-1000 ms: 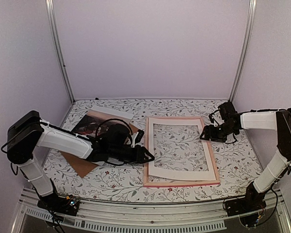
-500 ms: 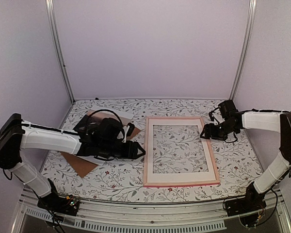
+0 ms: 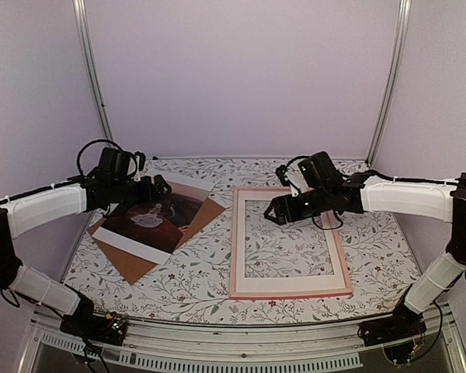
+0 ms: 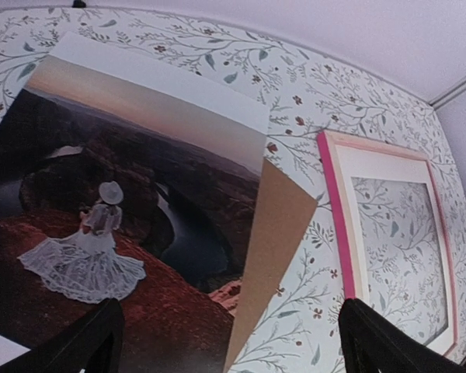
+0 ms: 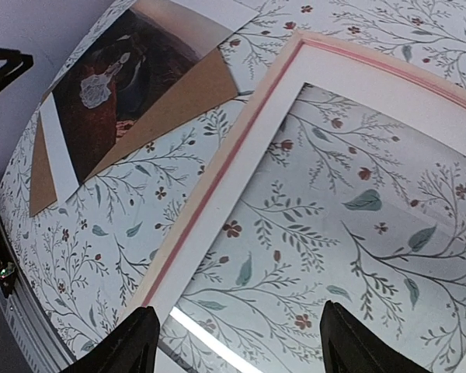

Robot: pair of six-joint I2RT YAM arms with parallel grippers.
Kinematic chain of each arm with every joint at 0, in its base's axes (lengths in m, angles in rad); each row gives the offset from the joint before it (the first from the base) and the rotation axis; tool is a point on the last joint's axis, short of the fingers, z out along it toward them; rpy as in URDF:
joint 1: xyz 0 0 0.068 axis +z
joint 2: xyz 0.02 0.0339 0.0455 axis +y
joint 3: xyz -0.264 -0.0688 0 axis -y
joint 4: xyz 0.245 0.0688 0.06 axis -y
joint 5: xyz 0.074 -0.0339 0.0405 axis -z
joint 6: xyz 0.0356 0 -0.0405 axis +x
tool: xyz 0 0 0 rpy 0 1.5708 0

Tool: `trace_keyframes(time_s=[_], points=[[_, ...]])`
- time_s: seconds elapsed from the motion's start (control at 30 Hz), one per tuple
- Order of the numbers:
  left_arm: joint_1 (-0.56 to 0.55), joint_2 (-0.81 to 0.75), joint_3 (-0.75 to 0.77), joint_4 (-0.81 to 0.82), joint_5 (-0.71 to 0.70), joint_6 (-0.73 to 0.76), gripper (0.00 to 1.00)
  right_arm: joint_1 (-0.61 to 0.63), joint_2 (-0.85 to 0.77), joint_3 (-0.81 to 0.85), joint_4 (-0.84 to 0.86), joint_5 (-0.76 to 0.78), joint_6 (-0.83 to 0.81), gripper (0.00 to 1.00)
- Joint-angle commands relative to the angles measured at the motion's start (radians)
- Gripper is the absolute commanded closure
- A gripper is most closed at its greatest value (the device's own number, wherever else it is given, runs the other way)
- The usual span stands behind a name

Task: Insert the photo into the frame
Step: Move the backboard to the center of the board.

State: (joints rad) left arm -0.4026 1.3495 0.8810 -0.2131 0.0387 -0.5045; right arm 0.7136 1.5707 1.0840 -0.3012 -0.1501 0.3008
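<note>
Dark brown-maroon rectangular photo print (image 3: 151,221) with a pale figure lies flat on a plain brown cardboard backing board (image 3: 132,266), below and ahead of the left gripper (image 3: 158,186), whose jaws are wide and empty. The thin pink wooden rectangular frame (image 4: 336,217), white mat board (image 3: 291,284) inside it, lies under the right gripper (image 3: 275,214), jaws apart, holding nothing.

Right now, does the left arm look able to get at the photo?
Probably yes. The left gripper hangs open close above the photo, nothing lies on top of it, and it rests face up on the brown backing board. The right gripper is off over the frame, out of the way.
</note>
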Motion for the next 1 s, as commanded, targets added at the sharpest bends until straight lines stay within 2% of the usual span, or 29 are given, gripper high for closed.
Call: trace_keyframes(time_s=[0.0,0.17,0.3,0.4,0.53,0.67,0.97], points=[[0.172,0.056,0.055,-0.067,0.053,0.093,0.01,0.119,0.108,0.081,0.081,0.009,0.05,0.25],[0.311,0.095,0.049,-0.071,0.108,0.088,0.03,0.238,0.247,0.188,0.139,-0.051,0.073,0.25],[0.392,0.15,0.06,-0.058,0.097,0.079,0.03,0.318,0.401,0.313,0.149,-0.095,0.092,0.25],[0.482,0.225,0.093,-0.031,0.144,0.059,0.04,0.355,0.476,0.389,0.155,-0.12,0.099,0.25],[0.565,0.317,0.136,0.026,0.127,0.034,0.05,0.37,0.556,0.439,0.182,-0.173,0.115,0.26],[0.588,0.431,0.217,0.039,0.081,0.045,0.05,0.382,0.614,0.465,0.168,-0.189,0.122,0.26],[0.592,0.651,0.349,0.032,0.139,0.047,0.07,0.388,0.636,0.441,0.175,-0.204,0.139,0.26]])
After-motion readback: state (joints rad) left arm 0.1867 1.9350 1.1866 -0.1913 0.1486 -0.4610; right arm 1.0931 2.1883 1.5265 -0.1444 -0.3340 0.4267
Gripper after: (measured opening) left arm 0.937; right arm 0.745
